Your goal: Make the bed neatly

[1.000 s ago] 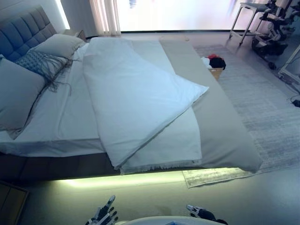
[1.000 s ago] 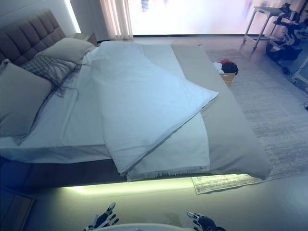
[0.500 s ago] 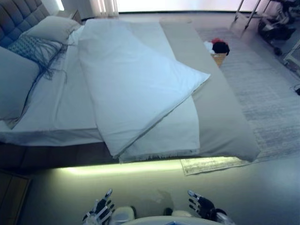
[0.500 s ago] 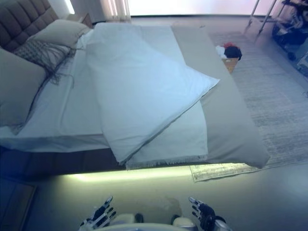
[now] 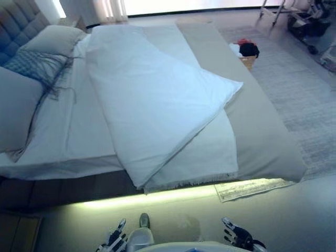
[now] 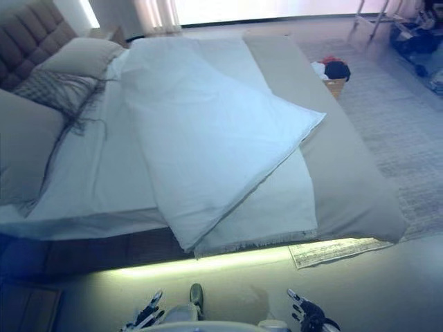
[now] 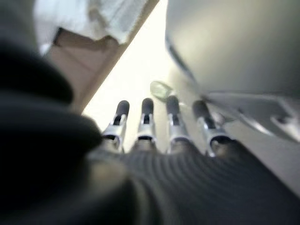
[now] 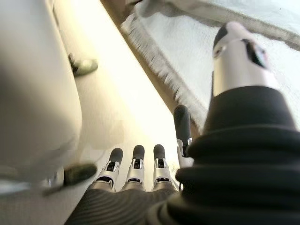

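The bed [image 5: 262,142] lies ahead with a white duvet [image 5: 157,105] folded back diagonally over itself, one corner pointing right. A white sheet [image 5: 68,121] is bare on the left half and a beige cover [image 5: 257,126] runs along the right side. Several pillows [image 5: 21,100] sit by the grey headboard [image 5: 16,26] at the left. My left hand [image 5: 114,240] and right hand [image 5: 237,236] hang low at the bottom edge, fingers straight and empty, well short of the bed. The wrist views show the same open fingers [image 7: 145,117] [image 8: 136,164] above the floor.
A lit strip [image 5: 157,197] glows under the bed's near edge. A grey rug [image 5: 299,100] lies to the right, with a basket of clothes [image 5: 245,52] on it beside the bed. The rug's corner [image 5: 252,188] sticks out under the bed corner. Equipment stands at the far right [image 5: 304,16].
The whole picture has shifted, so the camera has moved; the bed sits a little lower and nearer in view. Both hands stay low and open.
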